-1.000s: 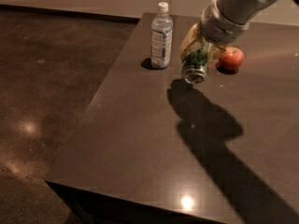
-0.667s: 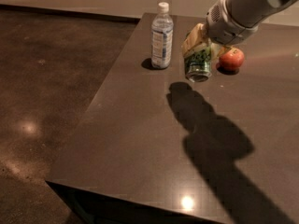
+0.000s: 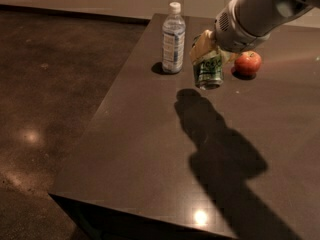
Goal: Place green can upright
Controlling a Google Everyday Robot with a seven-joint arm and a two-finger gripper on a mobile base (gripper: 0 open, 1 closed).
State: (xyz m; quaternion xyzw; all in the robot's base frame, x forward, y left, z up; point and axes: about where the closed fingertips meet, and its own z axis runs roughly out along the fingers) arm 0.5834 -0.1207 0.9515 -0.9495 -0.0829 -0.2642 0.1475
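The green can [image 3: 208, 71] is dark green with pale markings and is held nearly upright over the far side of the dark table [image 3: 150, 149], its silver lower end well above the top. My gripper [image 3: 206, 50] is shut on the can's upper part, its pale yellow fingers [image 3: 200, 46] around it. The white-grey arm comes in from the upper right. The can's top is hidden by the gripper.
A clear water bottle with a white cap [image 3: 173, 39] stands just left of the can. A red apple [image 3: 247, 63] lies just right of it, partly behind the arm. The table's left edge drops to a dark floor [image 3: 45, 109].
The can has turned from tilted, bottom end toward the camera, to nearly upright, and the arm has lifted and moved slightly right. The bottle and apple have not moved.
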